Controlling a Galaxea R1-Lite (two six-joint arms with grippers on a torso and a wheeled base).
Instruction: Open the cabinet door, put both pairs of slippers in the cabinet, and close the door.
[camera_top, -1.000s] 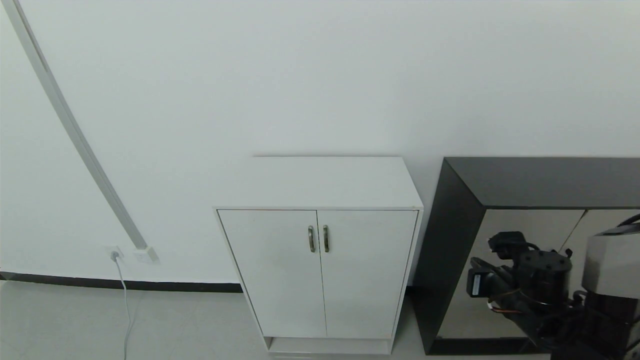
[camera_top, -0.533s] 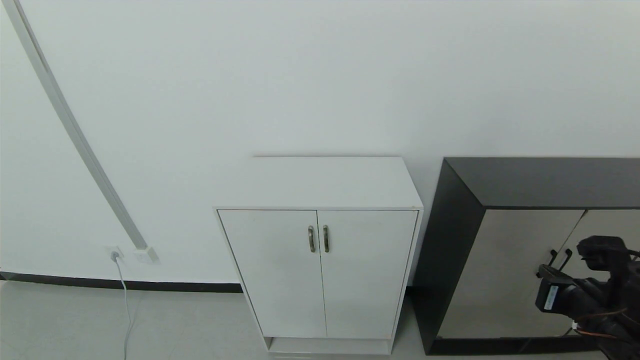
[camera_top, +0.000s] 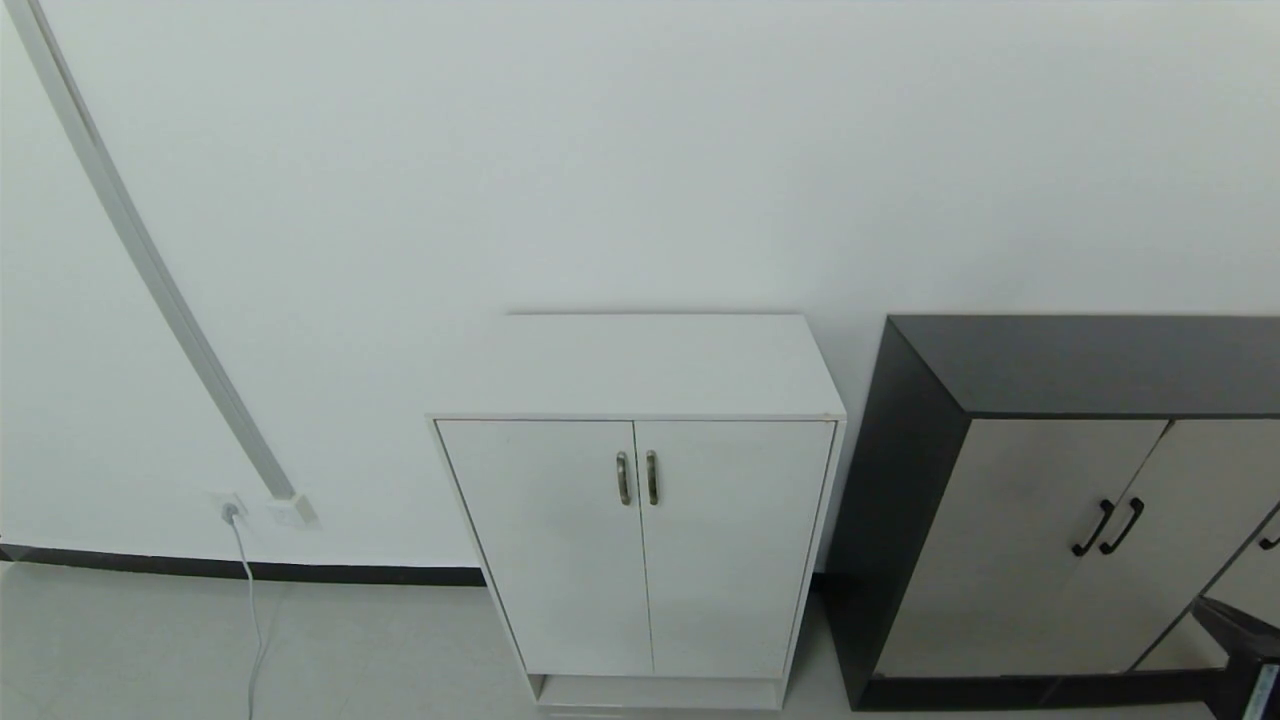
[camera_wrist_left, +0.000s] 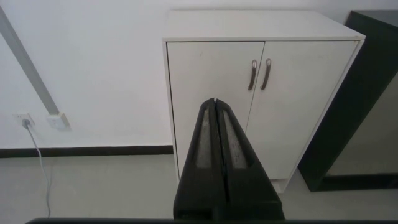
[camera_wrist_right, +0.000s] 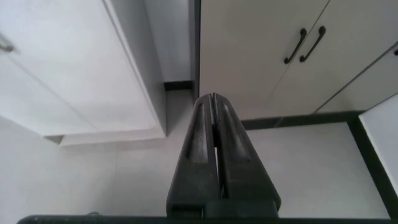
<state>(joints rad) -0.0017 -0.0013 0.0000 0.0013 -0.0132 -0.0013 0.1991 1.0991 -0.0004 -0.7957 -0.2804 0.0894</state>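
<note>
The left end effector (camera_wrist_left: 215, 102) is held out roughly level. Its fingers are pressed together with nothing between them, and it aims at the front of the white cabinet (camera_wrist_left: 261, 93), well apart from it. The right end effector (camera_wrist_right: 213, 96) tilts down toward the floor (camera_wrist_right: 112, 180), its fingers likewise flat against each other and holding nothing. Its tip lines up with the narrow gap between the white cabinet's side and the black cabinet (camera_wrist_right: 267, 50).

Beyond them, the white cabinet stands on the pale floor with its back against the wall (camera_top: 640, 150). It is a tall, plain box with a flat top. Its two doors (camera_top: 560, 545) are closed flush and meet at a centre seam. Two slim upright metal handles (camera_top: 623, 478) sit side by side high on that seam, and a low recess runs under the doors.

Just beside it, on the robot's right, stands the black cabinet, its light doors with dark handles also shut. Farther to the left on the wall, a socket (camera_top: 230, 508) holds a plug whose cable (camera_top: 250, 620) drops to the floor.
</note>
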